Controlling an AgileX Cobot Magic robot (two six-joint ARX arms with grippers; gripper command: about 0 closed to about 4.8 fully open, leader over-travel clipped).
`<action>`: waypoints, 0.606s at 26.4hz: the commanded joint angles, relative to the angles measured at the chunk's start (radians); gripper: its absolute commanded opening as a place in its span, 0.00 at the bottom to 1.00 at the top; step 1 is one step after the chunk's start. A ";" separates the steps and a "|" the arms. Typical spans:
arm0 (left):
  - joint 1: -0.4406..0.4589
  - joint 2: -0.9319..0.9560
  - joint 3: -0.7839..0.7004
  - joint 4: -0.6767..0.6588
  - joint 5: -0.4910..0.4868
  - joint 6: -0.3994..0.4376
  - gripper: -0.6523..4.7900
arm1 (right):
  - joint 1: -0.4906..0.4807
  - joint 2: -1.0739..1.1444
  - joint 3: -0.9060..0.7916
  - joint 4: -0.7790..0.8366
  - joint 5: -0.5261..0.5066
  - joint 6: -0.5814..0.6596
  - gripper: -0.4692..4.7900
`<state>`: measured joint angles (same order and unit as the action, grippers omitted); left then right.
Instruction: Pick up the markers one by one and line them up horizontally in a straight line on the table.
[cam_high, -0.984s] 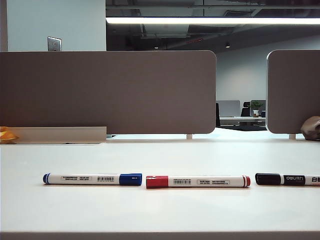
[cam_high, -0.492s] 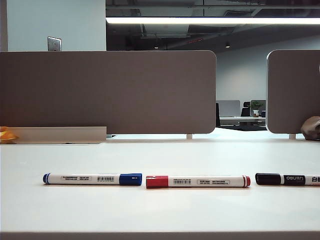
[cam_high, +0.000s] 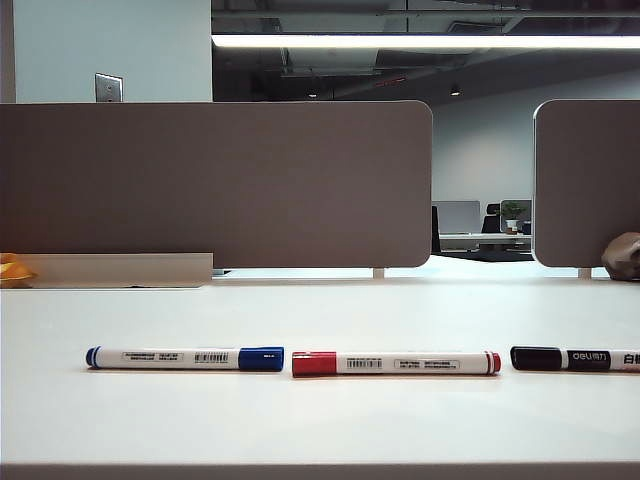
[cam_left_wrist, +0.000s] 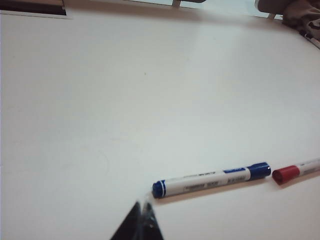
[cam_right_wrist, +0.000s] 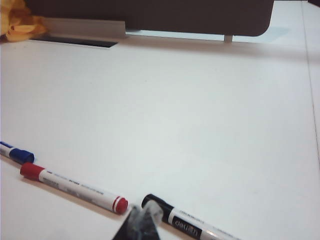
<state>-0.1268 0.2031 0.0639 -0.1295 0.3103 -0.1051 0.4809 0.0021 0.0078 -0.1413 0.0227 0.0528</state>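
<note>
Left gripper (cam_left_wrist: 141, 222) and right gripper (cam_right_wrist: 140, 225) both hang above the table's near edge, jaws closed, holding nothing.

Three markers (cam_high: 392, 362), two divider panels (cam_high: 215, 185).

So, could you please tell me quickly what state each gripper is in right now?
Left gripper: closed, holding nothing, near the blue marker.
Right gripper: closed, holding nothing, near the black marker.

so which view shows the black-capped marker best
The right wrist view: the black-capped marker lies close, its cap and printed barrel clear, just past the shut right gripper. The exterior view shows it cut off at the edge. The left wrist view misses it.
</note>
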 joint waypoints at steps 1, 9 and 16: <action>0.002 0.000 -0.018 0.016 -0.003 0.003 0.11 | 0.001 0.000 -0.007 -0.021 -0.003 0.007 0.09; 0.002 -0.001 -0.033 0.020 -0.050 0.034 0.11 | 0.002 0.000 -0.007 -0.037 -0.066 0.007 0.10; 0.002 -0.001 -0.032 0.004 -0.052 0.034 0.11 | 0.001 0.000 -0.007 -0.041 -0.040 0.006 0.10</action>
<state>-0.1268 0.2028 0.0307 -0.1318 0.2600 -0.0772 0.4809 0.0021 0.0078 -0.1848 -0.0193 0.0566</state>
